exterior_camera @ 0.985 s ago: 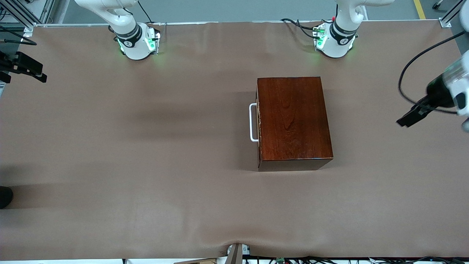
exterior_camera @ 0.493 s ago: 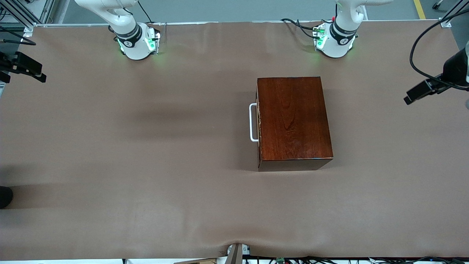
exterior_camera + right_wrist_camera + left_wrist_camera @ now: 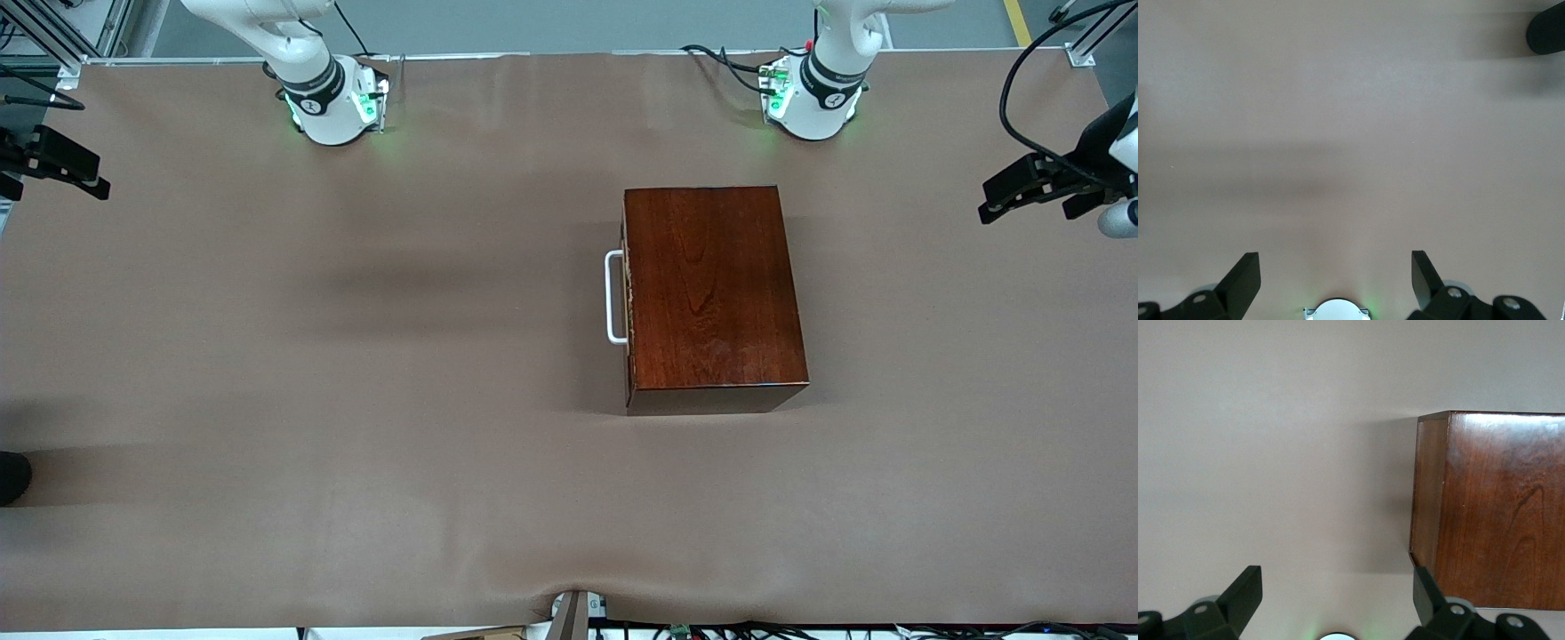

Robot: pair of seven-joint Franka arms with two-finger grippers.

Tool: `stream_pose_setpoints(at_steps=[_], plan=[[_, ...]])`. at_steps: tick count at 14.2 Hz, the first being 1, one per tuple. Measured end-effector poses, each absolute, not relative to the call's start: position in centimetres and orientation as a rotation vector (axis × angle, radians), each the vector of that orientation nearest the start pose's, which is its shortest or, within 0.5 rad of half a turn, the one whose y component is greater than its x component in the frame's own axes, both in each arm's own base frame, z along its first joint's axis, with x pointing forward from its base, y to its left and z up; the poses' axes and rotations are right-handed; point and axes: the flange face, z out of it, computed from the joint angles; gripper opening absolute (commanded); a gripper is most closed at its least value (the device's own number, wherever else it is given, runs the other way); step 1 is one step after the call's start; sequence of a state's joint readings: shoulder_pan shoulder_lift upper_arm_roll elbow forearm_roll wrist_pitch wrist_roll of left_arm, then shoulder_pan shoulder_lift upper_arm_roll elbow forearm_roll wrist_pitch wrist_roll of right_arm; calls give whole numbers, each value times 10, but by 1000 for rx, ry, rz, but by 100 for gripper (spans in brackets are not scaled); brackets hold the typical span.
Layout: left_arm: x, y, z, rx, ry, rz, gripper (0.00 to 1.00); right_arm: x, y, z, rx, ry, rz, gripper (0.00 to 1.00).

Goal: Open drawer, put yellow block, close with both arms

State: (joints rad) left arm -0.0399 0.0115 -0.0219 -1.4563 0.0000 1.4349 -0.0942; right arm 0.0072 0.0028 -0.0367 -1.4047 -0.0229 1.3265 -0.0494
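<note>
The dark reddish-brown wooden box [image 3: 711, 284] stands on the brown table, nearer the left arm's end. Its drawer is pushed fully in, and the white bar handle [image 3: 613, 298] faces the right arm's end. The yellow block is out of view. My left gripper [image 3: 1022, 200] hangs open over the table edge at the left arm's end, well apart from the box. In the left wrist view, a corner of the box [image 3: 1498, 513] shows past the empty left gripper [image 3: 1337, 590]. My right gripper [image 3: 58, 178] waits open and empty over the right arm's end, seen above bare table in its own view [image 3: 1335, 270].
The two arm bases [image 3: 333, 102] [image 3: 813, 98] glow green along the table edge farthest from the front camera. A dark rounded object [image 3: 13, 476] sits at the table edge at the right arm's end and shows in the right wrist view [image 3: 1546, 30]. A black cable [image 3: 1009, 107] loops from the left arm.
The left gripper has swung along the left arm's end of the table toward the bases' side and turned. The box, drawer and right gripper have stayed almost still.
</note>
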Motion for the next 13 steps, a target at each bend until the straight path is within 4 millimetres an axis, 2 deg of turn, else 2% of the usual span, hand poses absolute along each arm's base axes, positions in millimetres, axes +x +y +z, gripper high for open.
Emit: stream_pose_setpoints(at_steps=[4,13], plan=[[542,-46,660,-3139,-14,50,100,527,-19,679,-3158,-24,131,100],[535,-45,656,-3127,-10,144,100,527,-19,679,-3158,-23,132,100]])
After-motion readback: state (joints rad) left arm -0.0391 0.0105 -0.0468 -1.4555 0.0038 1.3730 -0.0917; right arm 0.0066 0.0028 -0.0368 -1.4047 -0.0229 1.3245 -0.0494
